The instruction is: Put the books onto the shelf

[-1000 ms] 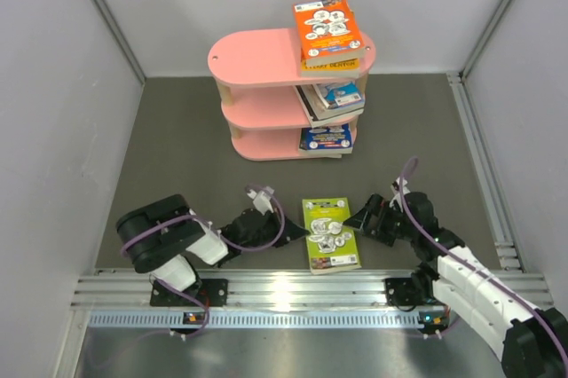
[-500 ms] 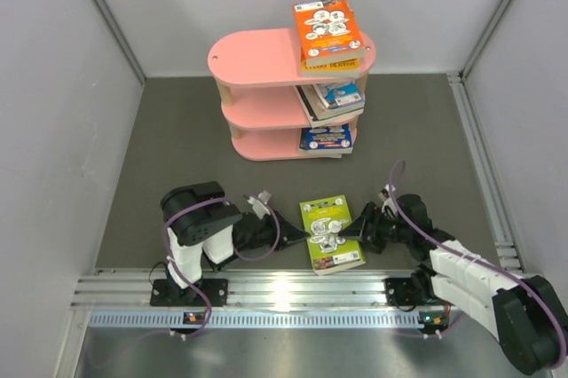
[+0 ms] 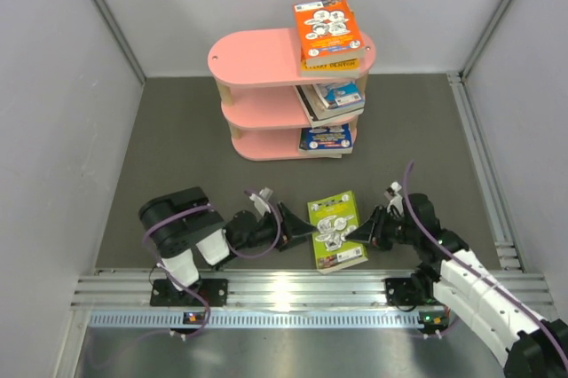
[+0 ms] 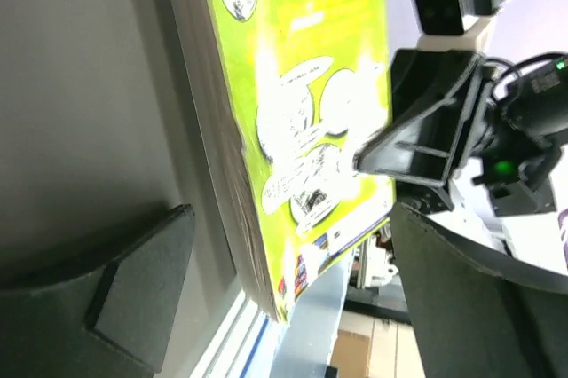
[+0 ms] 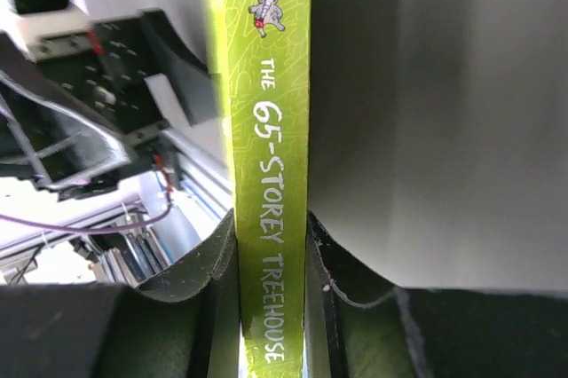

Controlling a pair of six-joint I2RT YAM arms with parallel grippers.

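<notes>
Gripping the lime book (image 3: 335, 230) by its spine: right gripper (image 3: 371, 232) clamped on it from 3 o'clock.
The spine sits pinched between the right fingers (image 5: 209, 280). The left gripper (image 3: 293, 225) stands at 9 o'clock of the book, jaws spread wide, holding nothing. The book is at the near edge of the mat (image 3: 177, 156), between the arms. The shelf (image 3: 257, 57) stands at 12 o'clock, well apart; an orange book (image 3: 330, 27) tops its right end.

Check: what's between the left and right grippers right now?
The lime-green book, seen in the top view. The right gripper is shut on its spine; the left gripper stands open at the opposite edge.
</notes>
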